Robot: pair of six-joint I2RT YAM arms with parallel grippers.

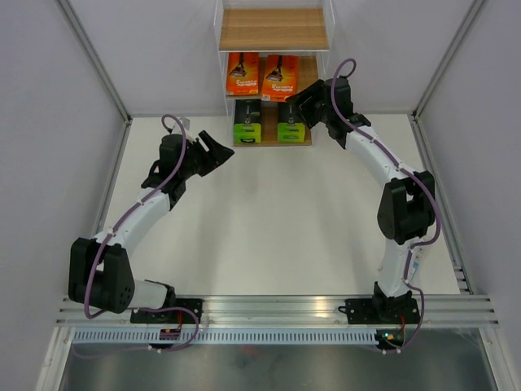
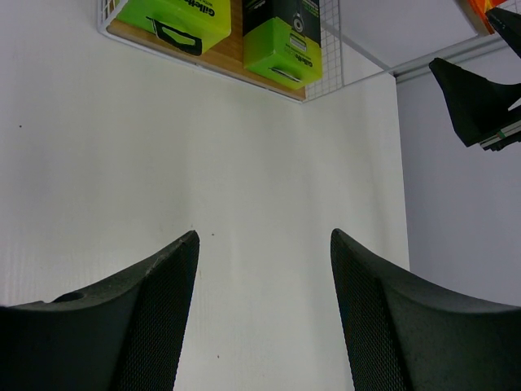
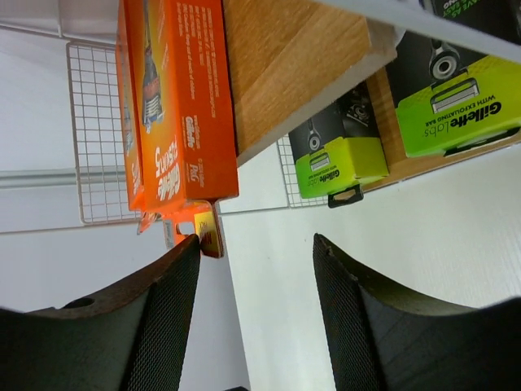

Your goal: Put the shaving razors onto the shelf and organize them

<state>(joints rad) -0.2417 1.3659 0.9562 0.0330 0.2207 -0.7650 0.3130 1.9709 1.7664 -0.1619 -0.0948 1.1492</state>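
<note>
The shelf [image 1: 273, 28] stands at the far middle of the table. Two orange razor packs [image 1: 242, 73] [image 1: 281, 77] lie on its middle board. Two green-and-black packs [image 1: 247, 122] [image 1: 291, 122] lie on its bottom board. The light blue pack is partly hidden by my right arm, near its base. My right gripper [image 1: 299, 98] is open and empty at the shelf's right front. In the right wrist view [image 3: 256, 244] its left fingertip [image 3: 183, 257] is right by an orange pack's [image 3: 183, 106] hang tab. My left gripper [image 1: 221, 153] is open and empty over bare table left of the shelf, also in the left wrist view [image 2: 264, 244].
Grey walls close the table on the left, right and back. The shelf has a white wire grid [image 3: 98, 138] at its side. The right gripper's fingers [image 2: 472, 98] show in the left wrist view, to the right of the green packs [image 2: 285, 41].
</note>
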